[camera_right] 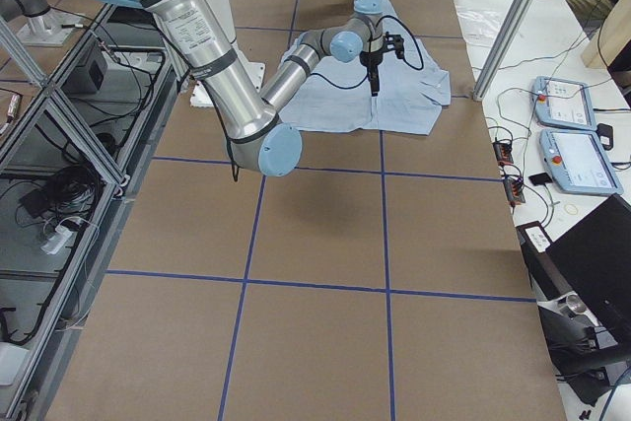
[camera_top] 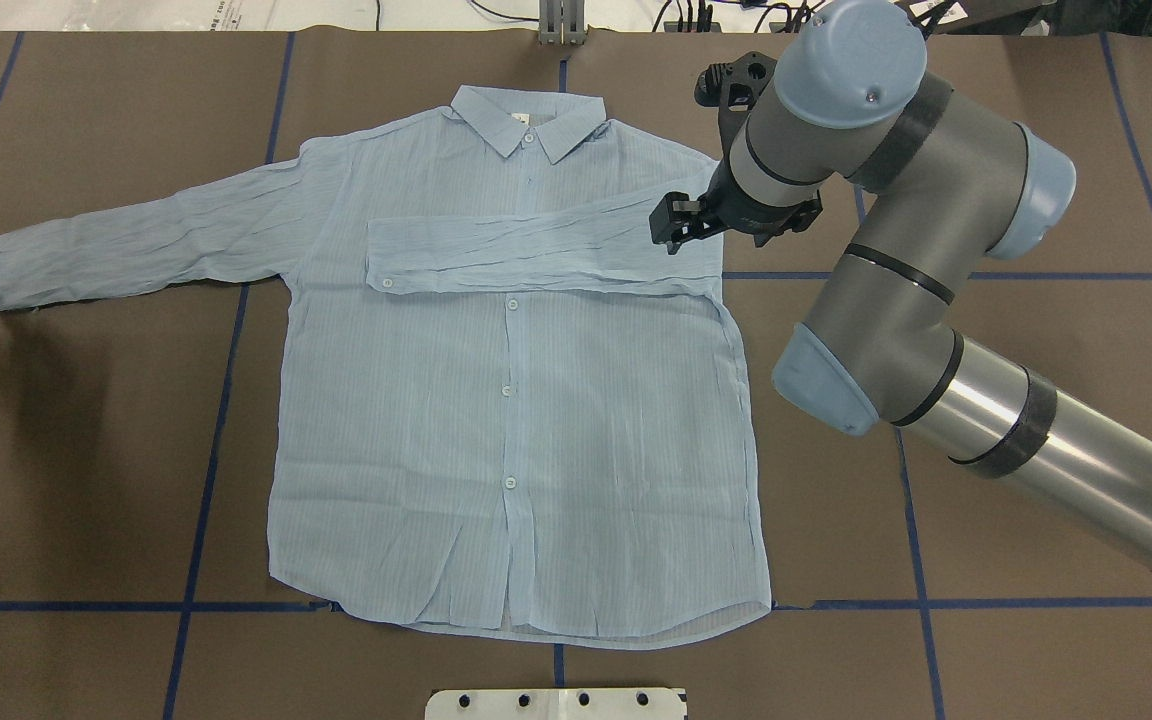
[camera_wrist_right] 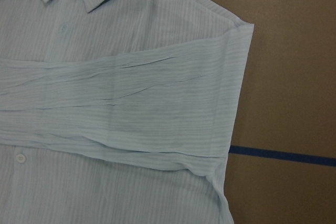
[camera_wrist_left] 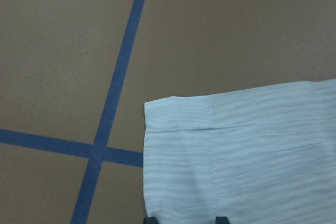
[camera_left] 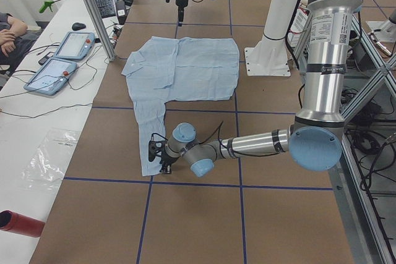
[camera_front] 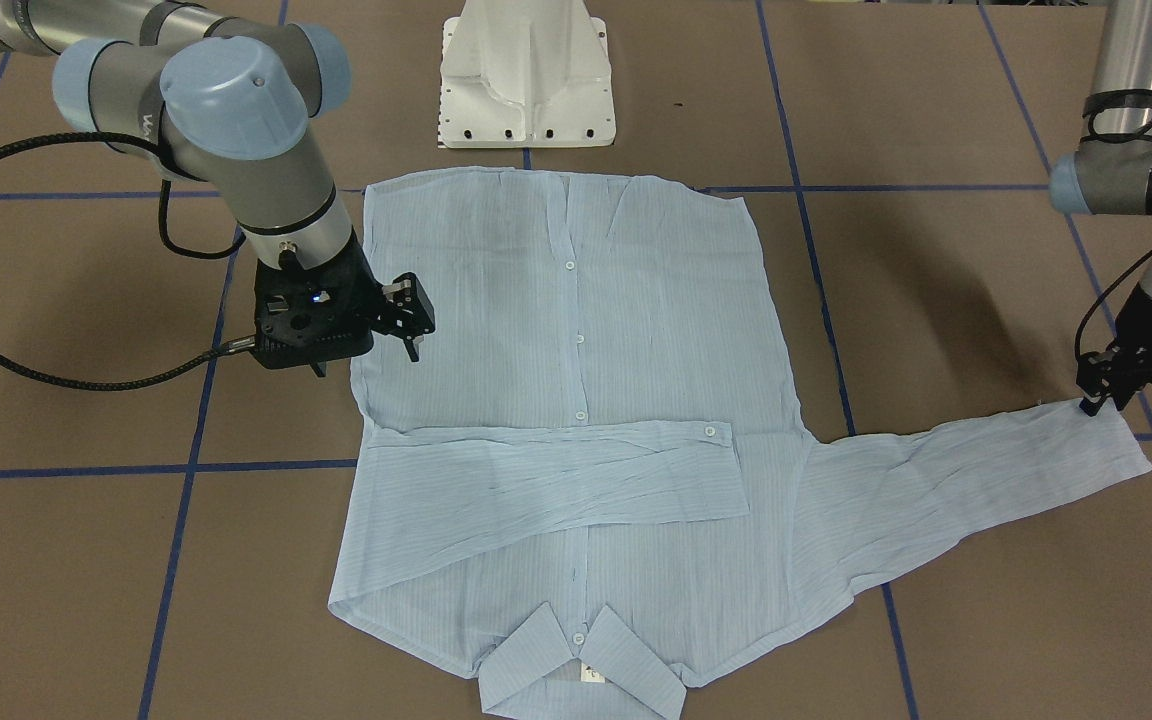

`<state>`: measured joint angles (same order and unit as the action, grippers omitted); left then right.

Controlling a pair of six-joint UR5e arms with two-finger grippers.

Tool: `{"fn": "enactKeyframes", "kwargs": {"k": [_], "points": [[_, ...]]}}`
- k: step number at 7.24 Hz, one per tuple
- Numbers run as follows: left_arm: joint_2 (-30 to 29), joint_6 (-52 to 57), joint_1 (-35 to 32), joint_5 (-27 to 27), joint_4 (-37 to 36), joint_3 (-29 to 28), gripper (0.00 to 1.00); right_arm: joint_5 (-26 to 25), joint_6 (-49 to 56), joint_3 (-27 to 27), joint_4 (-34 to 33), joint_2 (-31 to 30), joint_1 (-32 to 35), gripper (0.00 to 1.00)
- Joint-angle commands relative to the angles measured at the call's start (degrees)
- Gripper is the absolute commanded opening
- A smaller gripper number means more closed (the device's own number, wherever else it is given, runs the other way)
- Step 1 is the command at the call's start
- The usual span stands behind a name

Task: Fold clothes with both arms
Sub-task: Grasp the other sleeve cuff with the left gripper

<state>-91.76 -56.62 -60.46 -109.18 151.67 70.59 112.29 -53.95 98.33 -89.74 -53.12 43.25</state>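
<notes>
- Left gripper (camera_front: 1104,400): low over the table (camera_top: 1036,130), pointing down. Its fingertips (camera_wrist_left: 151,219) stand a narrow gap apart and pinch nothing.
- Both tips sit over one corner of the cuff (camera_wrist_left: 178,116). I cannot tell whether they touch the cloth.
- Just beside that cuff, two strips of blue tape (camera_wrist_left: 118,77) cross on the brown table.
- Out from this gripper the sleeve (camera_top: 156,230) lies flat and stretched. It runs toward the robot's right, slanting slightly away from the robot, until it meets the body of the shirt (camera_top: 516,420).
- Right gripper (camera_right: 373,84): raised above the shirt's edge on the robot's right, pointing down. Its fingers are wide open.
- Under it the folded sleeve (camera_top: 556,245) lies flat across the chest and points toward the left gripper. Its end (camera_top: 388,272), with one button, reaches well past the button row.
- The shirt lies spread, front up and buttoned, between the two grippers.
- Its long axis runs straight away from the robot. The collar (camera_top: 528,122) is on the far side and the hem (camera_top: 536,628) is nearest the white base (camera_front: 526,80).
</notes>
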Motion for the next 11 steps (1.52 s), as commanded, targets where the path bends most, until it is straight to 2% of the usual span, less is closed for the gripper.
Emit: {"fn": "enactKeyframes", "kwargs": {"k": [1,3,5,6,7,8,9,10,11], "points": [[-0.35,-0.07,-0.01,-0.33,-0.32,0.69,0.17,0.03,0.08,0.02,0.0,-0.14,0.17,1.0],[-0.61,0.36,-0.01,-0.33,-0.41,1.04,0.0,0.03,-0.01,0.02,0.0,-0.32,0.17,1.0],[-0.7,0.63,-0.01,-0.59,-0.41,2.53,0.0,0.03,-0.01,0.02,0.0,-0.32,0.17,1.0],[-0.36,0.63,-0.35,-3.21,-3.37,7.32,0.0,0.21,-0.01,0.02,0.0,-0.32,0.25,1.0],[-0.53,0.46,-0.53,-4.62,-13.67,16.51,0.0,0.38,0.08,0.19,0.0,-0.58,0.34,1.0],[-2.79,0.37,-0.45,-4.55,-28.74,26.17,0.0,0.65,0.25,1.94,0.09,-2.93,0.52,1.0],[-9.16,-0.16,-0.45,-4.55,-44.2,32.88,0.0,0.91,1.12,3.78,0.26,-5.92,1.39,1.0],[-17.84,-1.21,-0.45,-4.64,-55.58,34.25,0.0,0.83,3.65,3.97,0.09,-7.25,2.27,1.0],[-23.93,-6.44,0.25,-4.73,-59.7,33.57,0.0,1.43,5.77,3.8,0.09,-8.74,3.84,1.0]]}}
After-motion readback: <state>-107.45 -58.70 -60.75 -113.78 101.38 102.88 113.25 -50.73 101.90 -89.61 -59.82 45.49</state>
